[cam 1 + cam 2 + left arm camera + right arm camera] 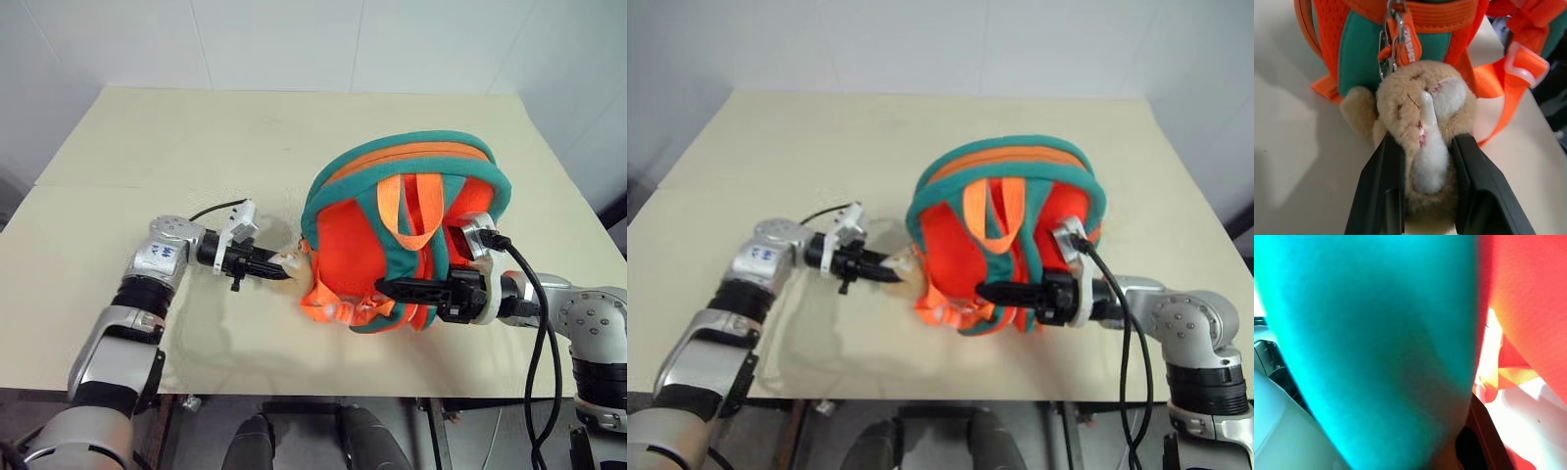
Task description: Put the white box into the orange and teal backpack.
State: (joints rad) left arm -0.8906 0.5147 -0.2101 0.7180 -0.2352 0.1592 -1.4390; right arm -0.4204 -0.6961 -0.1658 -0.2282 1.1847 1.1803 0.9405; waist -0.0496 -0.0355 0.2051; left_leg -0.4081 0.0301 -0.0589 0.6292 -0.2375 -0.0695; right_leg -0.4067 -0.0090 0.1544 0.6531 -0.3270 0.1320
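The orange and teal backpack (411,196) stands on the cream table (196,147), right of centre, with its orange straps facing me. A beige plush charm (1420,112) hangs by a clip from its left side. My left gripper (284,272) is shut on this plush, one black finger (1383,186) on each side of it. From the right, my right gripper (384,288) reaches in level at the backpack's lower front and is shut on its teal-edged strap (1381,347). The white box is out of view.
The table's front edge (294,394) runs just below both arms. A black cable (534,323) loops from my right wrist. Open tabletop lies behind and to the left of the backpack, with a white wall beyond.
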